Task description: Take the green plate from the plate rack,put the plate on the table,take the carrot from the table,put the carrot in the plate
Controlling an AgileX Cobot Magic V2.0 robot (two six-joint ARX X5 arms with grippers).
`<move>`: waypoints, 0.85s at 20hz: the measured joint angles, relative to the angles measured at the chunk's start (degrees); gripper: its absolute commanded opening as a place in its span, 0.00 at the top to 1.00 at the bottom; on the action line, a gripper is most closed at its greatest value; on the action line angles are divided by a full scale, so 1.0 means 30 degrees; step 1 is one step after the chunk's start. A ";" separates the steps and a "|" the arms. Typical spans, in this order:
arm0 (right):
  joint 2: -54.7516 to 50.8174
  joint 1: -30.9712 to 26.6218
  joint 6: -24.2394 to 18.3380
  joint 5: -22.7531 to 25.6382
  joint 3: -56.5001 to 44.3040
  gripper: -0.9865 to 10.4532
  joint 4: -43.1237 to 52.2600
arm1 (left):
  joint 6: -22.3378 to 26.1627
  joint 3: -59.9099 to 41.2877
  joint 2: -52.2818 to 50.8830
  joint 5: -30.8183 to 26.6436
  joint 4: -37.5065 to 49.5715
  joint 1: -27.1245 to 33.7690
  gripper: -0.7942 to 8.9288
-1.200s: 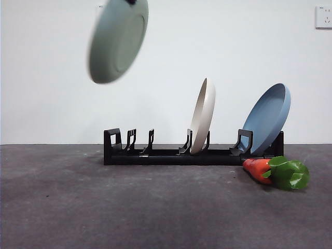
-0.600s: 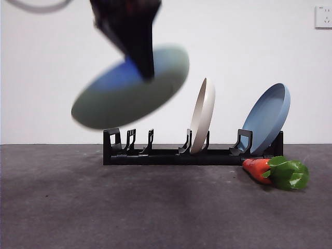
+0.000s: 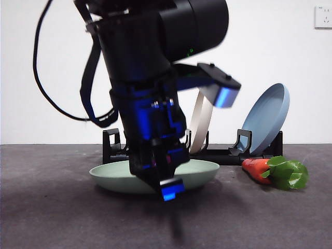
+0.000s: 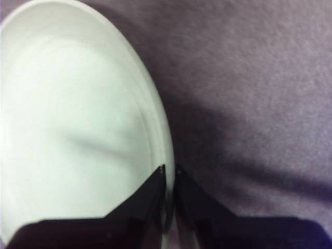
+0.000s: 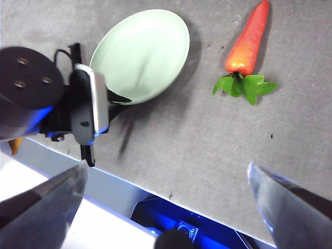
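Note:
The green plate (image 3: 203, 168) lies almost flat, low on the table (image 3: 270, 218), in front of the left end of the plate rack (image 3: 223, 154). My left gripper (image 3: 168, 188) comes down from above, shut on the plate's near rim; in the left wrist view its jaws (image 4: 169, 169) pinch the edge of the green plate (image 4: 78, 129). The carrot (image 3: 257, 169) lies to the right of the plate, leaves pointing right. My right gripper (image 5: 166, 171) hangs open high over the table, off to the side of the green plate (image 5: 145, 52) and the carrot (image 5: 248, 44).
A beige plate (image 3: 197, 124) stands in the rack's middle, partly behind the left arm. A blue plate (image 3: 267, 116) leans at the rack's right end. Left arm cables (image 3: 46, 88) loop at the left. A wall socket (image 3: 323, 16) is at the far right.
The left gripper came down from high at the left with the green plate, turning it from upright to nearly flat at the table in front of the rack.

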 measured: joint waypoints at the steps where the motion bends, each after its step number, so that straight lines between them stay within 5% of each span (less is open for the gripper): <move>1: 0.0124 0.0000 0.0000 0.0058 0.0000 0.31 0.0007 | -0.0051 0.0007 0.0015 0.0240 0.0007 0.0000 0.75; 3: 0.0539 0.0000 0.0000 0.0415 0.0000 0.31 0.0087 | -0.0597 -0.0007 0.0117 0.1224 -0.0262 0.0044 0.59; 10: 0.4473 0.0182 0.0219 0.1013 0.0007 0.31 0.3621 | -0.2499 0.0102 -0.1093 0.1464 -0.1013 -0.0007 0.58; 17: 1.1985 0.2528 0.1574 0.4240 0.0029 0.31 1.0258 | -0.6003 0.3366 -0.9726 0.1486 -0.4379 -0.0015 0.58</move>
